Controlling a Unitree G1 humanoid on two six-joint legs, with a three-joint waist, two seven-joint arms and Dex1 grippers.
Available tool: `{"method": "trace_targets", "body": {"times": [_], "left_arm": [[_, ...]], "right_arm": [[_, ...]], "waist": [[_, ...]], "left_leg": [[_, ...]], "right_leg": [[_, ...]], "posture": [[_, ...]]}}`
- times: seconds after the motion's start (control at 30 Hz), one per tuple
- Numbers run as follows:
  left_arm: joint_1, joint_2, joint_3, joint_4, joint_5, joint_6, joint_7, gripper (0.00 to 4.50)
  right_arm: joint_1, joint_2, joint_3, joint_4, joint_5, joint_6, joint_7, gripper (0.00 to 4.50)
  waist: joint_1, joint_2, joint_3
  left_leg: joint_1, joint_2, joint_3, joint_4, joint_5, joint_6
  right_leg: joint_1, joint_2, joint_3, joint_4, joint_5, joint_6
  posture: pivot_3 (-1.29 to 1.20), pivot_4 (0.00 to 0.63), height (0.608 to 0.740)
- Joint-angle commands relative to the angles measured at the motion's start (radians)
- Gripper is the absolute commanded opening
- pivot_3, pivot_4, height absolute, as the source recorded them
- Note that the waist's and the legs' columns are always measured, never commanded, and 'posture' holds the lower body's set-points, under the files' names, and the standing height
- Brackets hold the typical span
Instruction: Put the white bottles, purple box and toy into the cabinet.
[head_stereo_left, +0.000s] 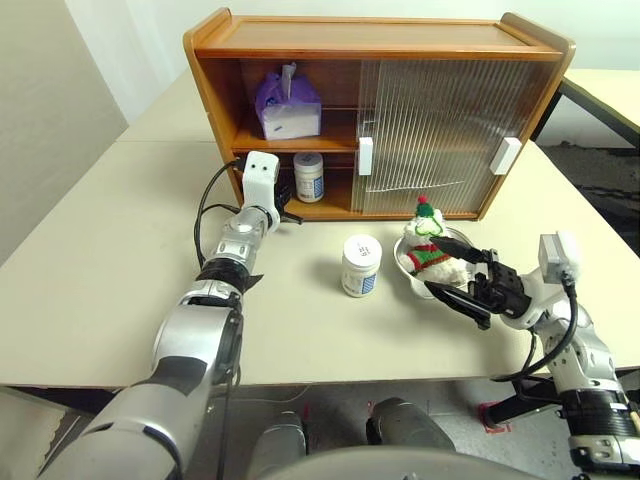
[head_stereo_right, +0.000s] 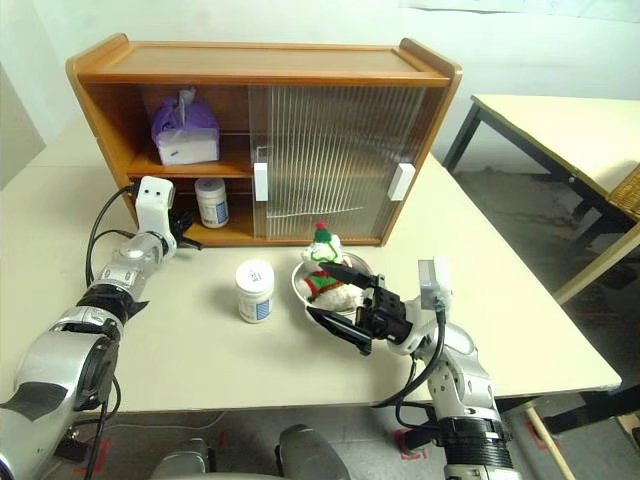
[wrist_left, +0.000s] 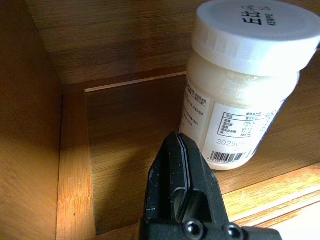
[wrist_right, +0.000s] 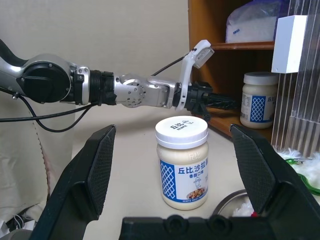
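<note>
- Holding my left gripper (head_stereo_left: 289, 214) with its black fingers pressed together on nothing, I have it at the mouth of the wide orange-brown wooden cabinet (head_stereo_left: 380, 40), left of centre in the head view; the short white plastic jar with a blue-and-white label (head_stereo_left: 309, 176) already on the lower shelf stands just beside the tips, so a sideways drift on the way out could knock it over.
- My right gripper (head_stereo_left: 462, 279) hangs spread wide and empty at lower right, close by the small white plush toy with a striped scarf (head_stereo_left: 428, 246) in its shiny steel dish (head_stereo_left: 412, 277); a low reach could shove the dish instead of taking the toy.
- The second white jar (head_stereo_left: 361, 265) stands on the pale table (head_stereo_left: 90, 270) at mid-frame, between my two grippers; either arm crossing could tip it.
- The lilac-purple soft tissue pack (head_stereo_left: 288, 103) sits on the upper shelf, upper left.
- The ribbed translucent sliding doors (head_stereo_left: 430, 130) cover the right half, so whatever remains must go through the open left bay, crowding the jar there.
</note>
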Motion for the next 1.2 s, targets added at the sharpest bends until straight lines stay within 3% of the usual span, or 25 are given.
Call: {"method": "trace_targets", "body": {"times": [0.03, 1.2], "left_arm": [[-0.046, -0.008, -0.01, 0.039, 0.016, -0.012, -0.001, 0.04], [-0.089, -0.083, -0.03, 0.078, 0.031, -0.034, -0.126, 0.04]], "right_arm": [[0.006, -0.003, 0.007, -0.012, -0.009, -0.008, -0.003, 4.5], [0.046, -0.002, 0.004, -0.049, -0.005, -0.01, -0.031, 4.5]], "waist": [[0.001, -0.001, 0.001], [-0.029, -0.004, 0.004]], "left_leg": [[0.0, 0.0, 0.0, 0.0, 0.0, 0.0], [-0.004, -0.005, -0.003, 0.0, 0.0, 0.0]], "right_leg": [[0.0, 0.0, 0.0, 0.0, 0.0, 0.0], [0.001, 0.0, 0.003, -0.001, -0.003, 0.003]], "posture": [[-0.3, 0.0, 0.74], [-0.33, 0.0, 0.74]]}}
